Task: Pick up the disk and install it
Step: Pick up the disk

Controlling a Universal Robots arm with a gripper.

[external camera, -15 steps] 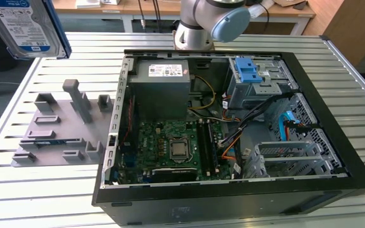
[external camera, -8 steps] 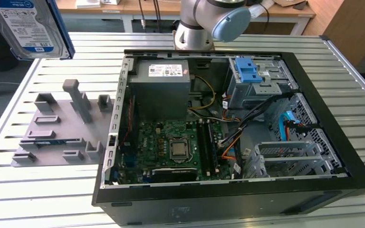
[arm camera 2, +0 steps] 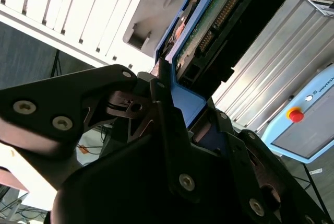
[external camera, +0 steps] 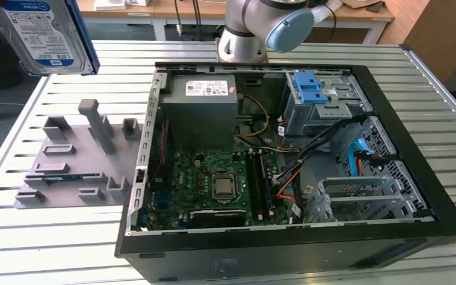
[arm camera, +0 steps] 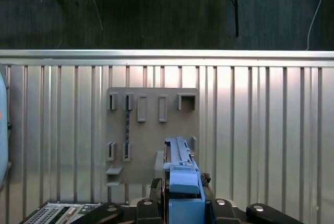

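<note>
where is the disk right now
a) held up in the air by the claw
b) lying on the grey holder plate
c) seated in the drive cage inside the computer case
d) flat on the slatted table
a: in the exterior view the disk hangs well above the grey holder plate, and in the second wrist view the claw is clamped on its blue-railed edge.

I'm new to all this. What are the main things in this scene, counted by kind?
disk, clamped in the gripper above the table: 1
open computer case: 1
grey holder plate: 1
robot arm: 1
Total: 4
</note>
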